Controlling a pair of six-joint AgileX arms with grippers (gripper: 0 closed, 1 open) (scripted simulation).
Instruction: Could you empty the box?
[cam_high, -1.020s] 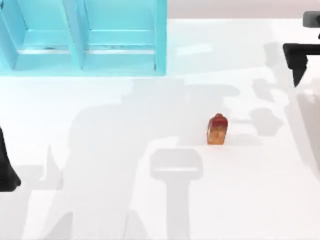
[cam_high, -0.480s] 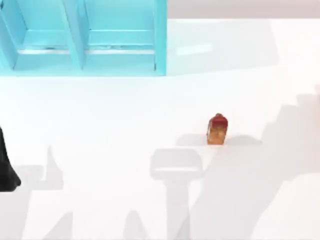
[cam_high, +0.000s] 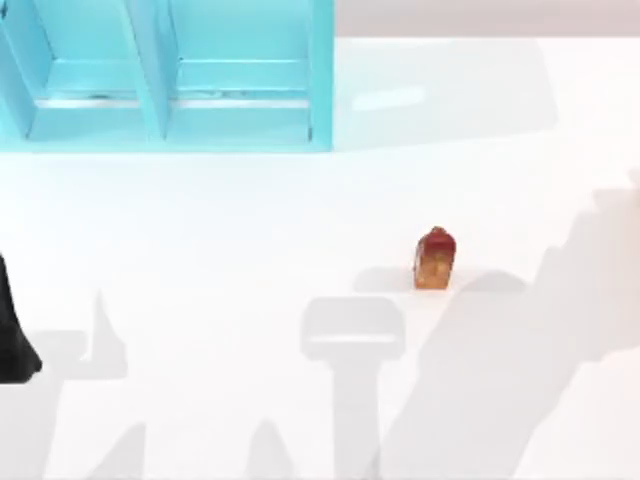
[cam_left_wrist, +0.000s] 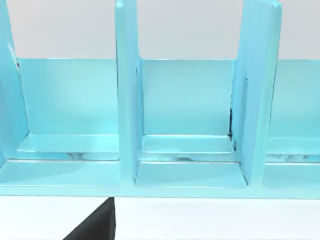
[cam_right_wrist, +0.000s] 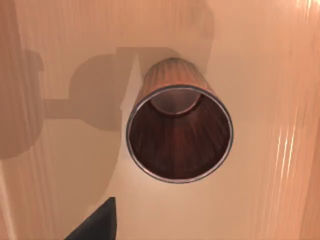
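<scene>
A brown cup (cam_right_wrist: 179, 134) stands with its mouth open toward the right wrist camera, empty inside, on a tan wood-grained surface (cam_right_wrist: 260, 75). I cannot tell whether that surface is the box's floor. A dark part of my right gripper (cam_right_wrist: 97, 224) shows beside and clear of the cup. A small red and orange object (cam_high: 435, 259) stands upright on the white table (cam_high: 250, 230), right of the middle. My left gripper (cam_high: 12, 340) is parked at the table's left edge, facing a blue compartmented rack (cam_left_wrist: 185, 115).
The blue rack (cam_high: 170, 75) stands at the table's back left, its compartments holding nothing. Broad arm shadows lie across the front and right of the table.
My right arm, seen at the top view's upper right a second ago, has moved out past that edge, and its shadow has shifted right. The red and orange object has not moved.
</scene>
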